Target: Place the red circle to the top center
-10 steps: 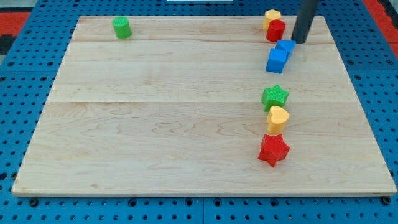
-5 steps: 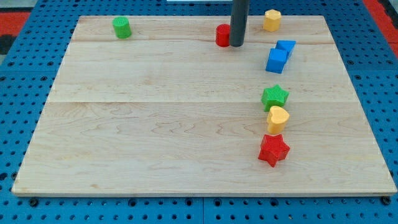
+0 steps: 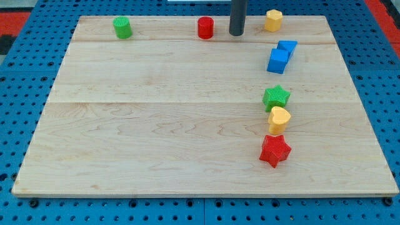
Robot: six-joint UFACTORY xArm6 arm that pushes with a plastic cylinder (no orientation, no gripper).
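The red circle (image 3: 205, 28) stands upright near the board's top edge, about at the middle of the board's width. My tip (image 3: 236, 34) is to its right, apart from it by a clear gap. The rod rises out of the view's top. The wooden board (image 3: 156, 125) fills most of the view.
A green cylinder (image 3: 122, 27) is at the top left. A yellow block (image 3: 273, 20) is at the top right. Two blue blocks (image 3: 281, 56) sit below it. A green star (image 3: 276, 97), a yellow heart (image 3: 279, 118) and a red star (image 3: 275, 150) line up at the right.
The red circle has slid left along the top edge from beside the yellow block to the top middle. My tip followed it left and now stands apart from it.
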